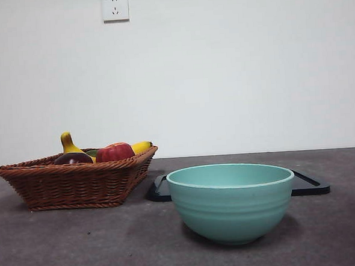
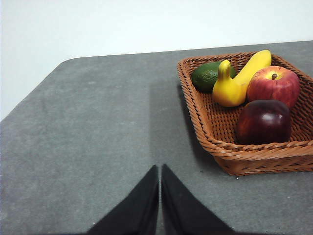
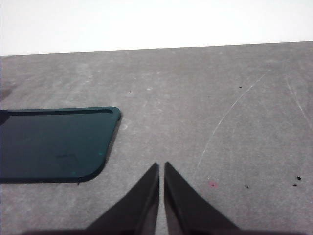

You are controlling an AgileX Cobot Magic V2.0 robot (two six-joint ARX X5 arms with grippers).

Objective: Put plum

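Observation:
The dark maroon plum [image 2: 264, 121] lies in the near corner of the brown wicker basket [image 2: 210, 128], beside a red apple [image 2: 274, 84]. In the front view the plum [image 1: 73, 158] peeks over the basket [image 1: 72, 184] rim at the left. My left gripper [image 2: 160, 169] is shut over bare table, apart from the basket. Over bare table beside the dark tray [image 3: 54, 144], my right gripper [image 3: 162, 166] is shut too. Neither arm shows in the front view.
The basket also holds a yellow gourd-shaped fruit [image 2: 226, 88], a banana [image 2: 252, 66] and a green avocado [image 2: 206, 76]. A teal bowl [image 1: 231, 201] stands front and centre, with the flat dark tray [image 1: 310, 185] behind it. The table's left edge [image 2: 29, 100] runs straight near the left arm.

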